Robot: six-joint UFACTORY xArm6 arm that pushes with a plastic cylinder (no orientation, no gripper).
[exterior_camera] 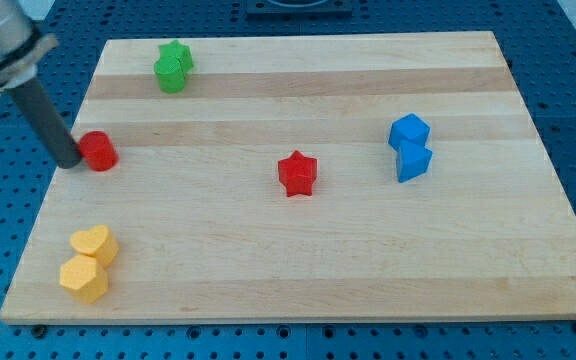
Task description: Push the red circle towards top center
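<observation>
The red circle (98, 151) lies near the board's left edge, about mid-height in the view. My tip (70, 160) stands right against its left side, touching or nearly touching it. The rod slants up to the view's top left. The top centre of the board lies far to the upper right of the red circle.
A red star (296, 173) sits near the board's middle. A green star (177, 55) and a green block (169, 75) sit together at the top left. Two blue blocks (410, 147) sit at the right. A yellow heart (94, 243) and a yellow hexagon (84, 279) sit at the bottom left.
</observation>
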